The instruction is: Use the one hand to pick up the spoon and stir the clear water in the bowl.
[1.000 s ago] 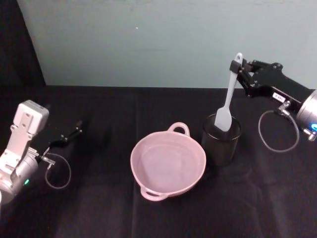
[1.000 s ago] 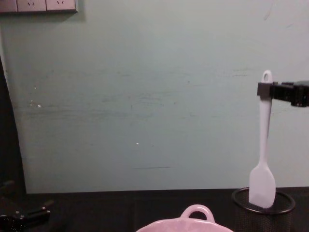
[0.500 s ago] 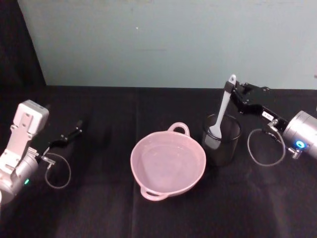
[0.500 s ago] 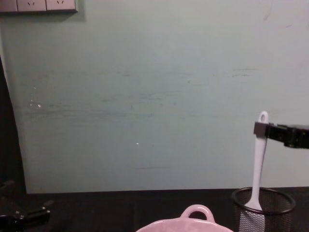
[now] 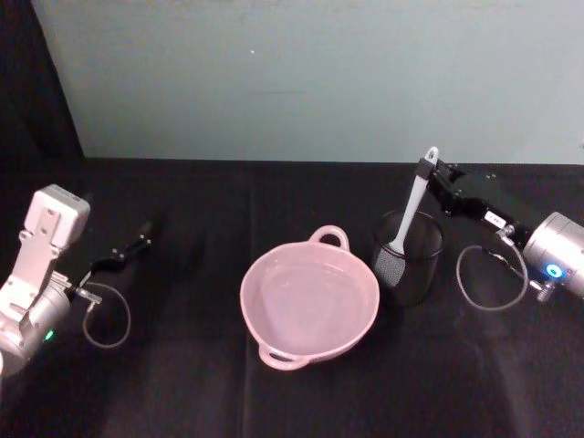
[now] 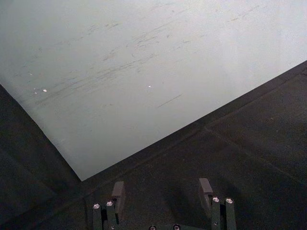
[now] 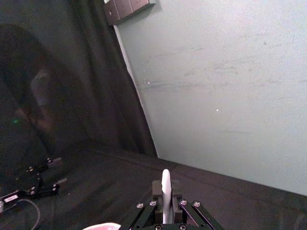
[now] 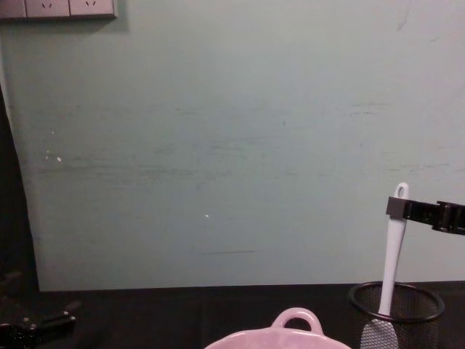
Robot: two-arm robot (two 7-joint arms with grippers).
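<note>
Spoon (image 5: 412, 201) stands nearly upright, blade down inside the black mesh cup (image 5: 408, 258), hole end up, leaning slightly right; the right gripper (image 5: 427, 172) clenches its handle near the top. Pink bowl (image 5: 309, 298) sits just left. Left gripper (image 6: 162, 194) rests released, well apart

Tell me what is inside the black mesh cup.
The spoon stands in the mesh cup, blade down, handle gripped by the right tool. The cup's bottom is hidden.
</note>
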